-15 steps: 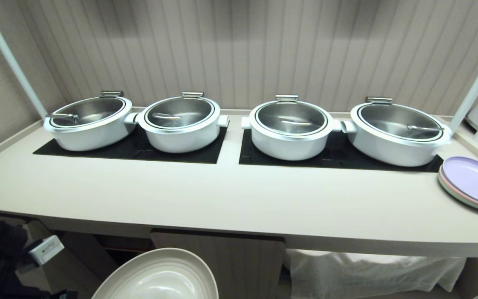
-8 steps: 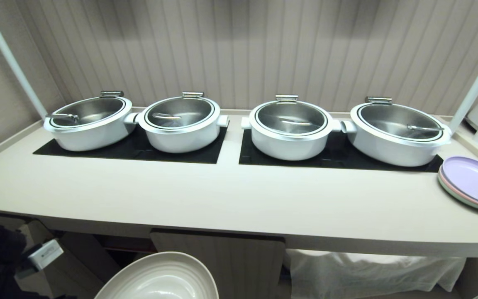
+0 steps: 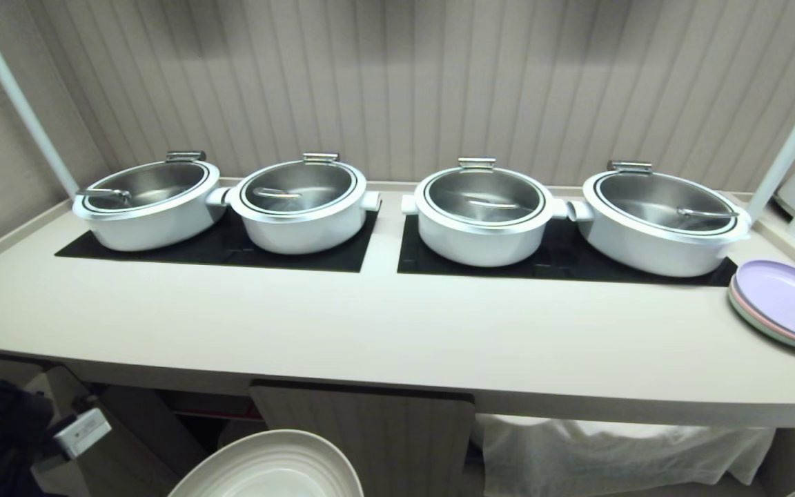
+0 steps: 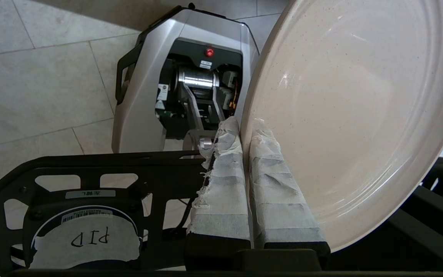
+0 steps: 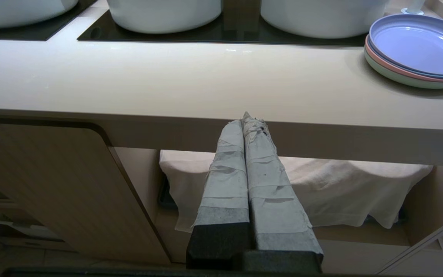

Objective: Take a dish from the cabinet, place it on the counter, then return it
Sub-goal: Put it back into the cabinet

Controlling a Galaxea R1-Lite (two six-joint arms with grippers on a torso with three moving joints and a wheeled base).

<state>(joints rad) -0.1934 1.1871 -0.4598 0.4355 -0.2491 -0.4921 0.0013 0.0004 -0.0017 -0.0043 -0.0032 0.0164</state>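
Fluted beige panelling backs a long cream surface [image 3: 370,331] in front of you, with four white pots [image 3: 484,217] lined up on black inset panels and a stack of pastel plates [image 3: 787,304] at its far right end. Start at the left: your left gripper [image 4: 244,132] is clenched on the rim of the dish [image 3: 270,466], one taped finger on each face, down below the surface's front edge and just in front of the cabinet [image 3: 370,428], whose left door stands open. The dish is not on the surface or on a shelf; it hangs in the grip.

Watch that pinch. It takes only a narrow bite of rim, so the dish could likely pivot or slip if you swing it quickly. You also risk clipping the overhanging front edge or the middle door on the way.

In the left wrist view the dish stands nearly on edge, hollow face turned toward the camera. Being round, it has no long axis.

Further right, your right gripper [image 5: 246,123] is pressed closed on nothing, parked beneath the surface.
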